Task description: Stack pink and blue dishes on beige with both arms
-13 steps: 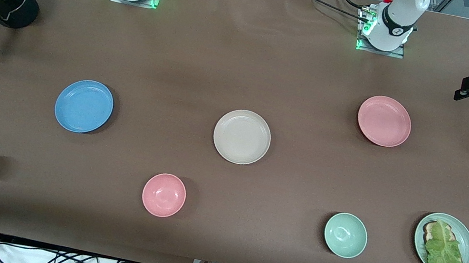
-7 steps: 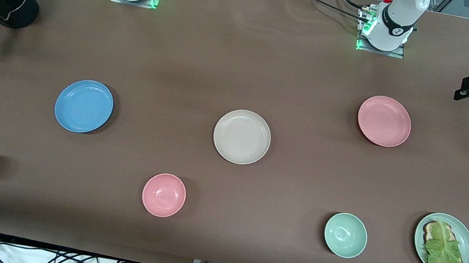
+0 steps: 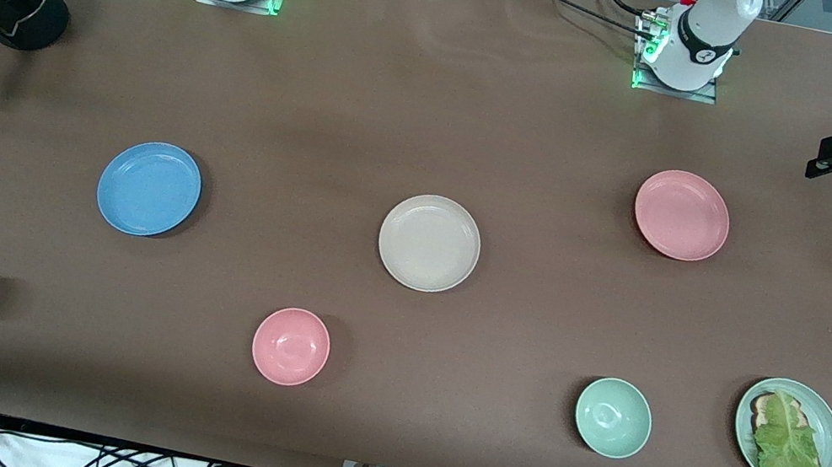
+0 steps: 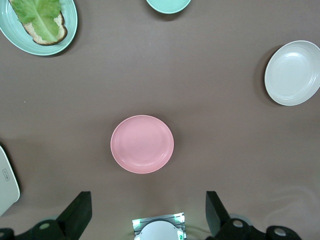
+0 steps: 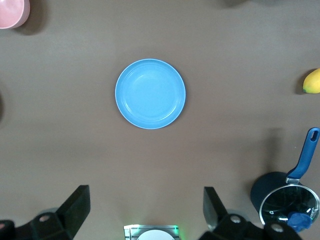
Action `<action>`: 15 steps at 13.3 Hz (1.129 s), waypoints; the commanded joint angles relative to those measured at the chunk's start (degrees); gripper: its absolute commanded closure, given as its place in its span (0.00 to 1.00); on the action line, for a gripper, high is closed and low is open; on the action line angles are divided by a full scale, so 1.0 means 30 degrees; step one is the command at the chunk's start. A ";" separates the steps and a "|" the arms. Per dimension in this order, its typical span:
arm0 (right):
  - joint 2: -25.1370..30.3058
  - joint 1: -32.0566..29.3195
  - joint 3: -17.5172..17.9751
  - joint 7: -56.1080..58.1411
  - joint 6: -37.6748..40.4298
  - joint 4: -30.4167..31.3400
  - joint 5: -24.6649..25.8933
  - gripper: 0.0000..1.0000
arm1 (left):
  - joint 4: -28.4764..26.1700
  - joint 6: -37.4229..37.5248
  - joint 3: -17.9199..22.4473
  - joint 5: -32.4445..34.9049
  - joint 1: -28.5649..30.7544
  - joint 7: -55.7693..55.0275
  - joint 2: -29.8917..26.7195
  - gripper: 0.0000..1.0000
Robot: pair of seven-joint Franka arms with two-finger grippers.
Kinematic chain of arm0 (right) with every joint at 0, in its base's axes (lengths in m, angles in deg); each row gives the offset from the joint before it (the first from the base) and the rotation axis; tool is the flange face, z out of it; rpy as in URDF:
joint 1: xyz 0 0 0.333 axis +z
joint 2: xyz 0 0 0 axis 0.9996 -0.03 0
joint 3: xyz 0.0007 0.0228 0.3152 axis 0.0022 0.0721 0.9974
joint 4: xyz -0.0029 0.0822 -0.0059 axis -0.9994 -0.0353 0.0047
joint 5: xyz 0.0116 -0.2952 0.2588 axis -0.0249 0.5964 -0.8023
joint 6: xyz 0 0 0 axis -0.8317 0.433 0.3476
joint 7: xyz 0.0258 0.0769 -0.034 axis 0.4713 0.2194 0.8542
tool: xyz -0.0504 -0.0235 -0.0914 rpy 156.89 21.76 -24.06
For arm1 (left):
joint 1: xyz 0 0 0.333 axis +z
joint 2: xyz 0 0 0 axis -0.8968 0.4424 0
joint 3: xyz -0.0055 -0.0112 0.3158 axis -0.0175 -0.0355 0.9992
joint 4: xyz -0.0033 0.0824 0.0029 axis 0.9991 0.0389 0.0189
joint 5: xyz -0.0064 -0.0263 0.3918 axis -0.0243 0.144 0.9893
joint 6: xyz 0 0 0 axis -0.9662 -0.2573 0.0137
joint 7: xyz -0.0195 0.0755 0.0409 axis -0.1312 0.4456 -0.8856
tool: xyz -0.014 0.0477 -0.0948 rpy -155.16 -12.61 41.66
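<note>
Pink bowl (image 3: 291,346) near beige plate (image 3: 429,242)

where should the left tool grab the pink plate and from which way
Probably at the low rim of the pink plate, coming straight down from above. It lies flat and bare on the table, so the raised edge is the only part two fingers could pinch. The left tool is open, high above it; the rim toward the left arm's base looks easiest to reach.

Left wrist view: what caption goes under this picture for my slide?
Open left gripper high over the pink plate, beige plate off to one side.
</note>
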 commanded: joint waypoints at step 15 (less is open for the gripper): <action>0.0213 -0.0081 -0.0029 0.0022 0.0321 0.0170 -0.0294 0.00 | 0.0397 0.0035 0.0048 -0.0100 0.0074 0.0253 0.0180 0.00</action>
